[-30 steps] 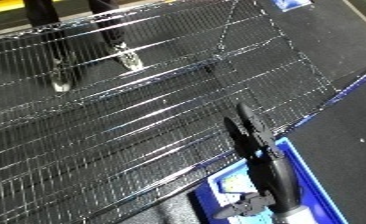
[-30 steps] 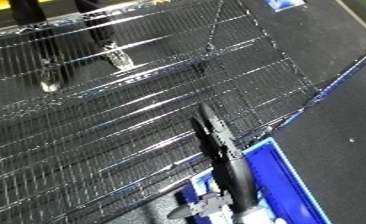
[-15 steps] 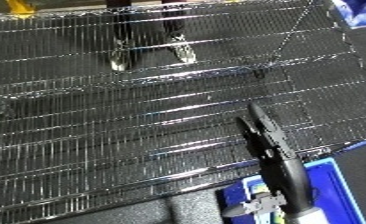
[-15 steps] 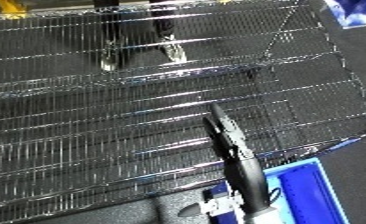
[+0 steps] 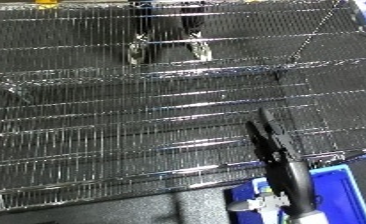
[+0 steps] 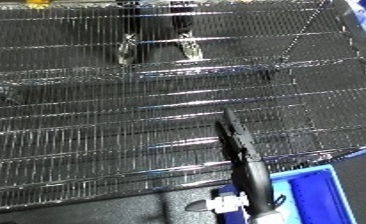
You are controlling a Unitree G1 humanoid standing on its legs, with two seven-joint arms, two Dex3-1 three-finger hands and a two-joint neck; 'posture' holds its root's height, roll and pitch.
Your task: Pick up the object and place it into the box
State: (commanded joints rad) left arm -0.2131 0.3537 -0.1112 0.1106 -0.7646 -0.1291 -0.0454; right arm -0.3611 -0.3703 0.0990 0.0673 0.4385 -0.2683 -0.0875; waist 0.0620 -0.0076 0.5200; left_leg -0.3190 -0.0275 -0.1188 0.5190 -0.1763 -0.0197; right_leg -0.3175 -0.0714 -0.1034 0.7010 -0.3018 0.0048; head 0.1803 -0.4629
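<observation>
My right hand [image 5: 272, 144] reaches up from the lower right over the front of a wire rack shelf [image 5: 117, 125]. I see it edge-on, with its black fingers straight and close together and nothing held in them. Below and to the right of the wrist is the blue bin [image 6: 309, 193], only its far end in view and its inside mostly cut off. No loose object to pick up shows on the shelf or in the hand. My left hand is out of view.
The chrome wire shelf fills most of both views, with a raised wire rim [image 5: 326, 25] at the right. A dark floor [image 5: 91, 212] shows below its front edge, left of the bin.
The whole picture has levelled out and shifted, so the camera has turned. The shelf now runs straight across. My right hand stays straight and has reached slightly farther over the shelf.
</observation>
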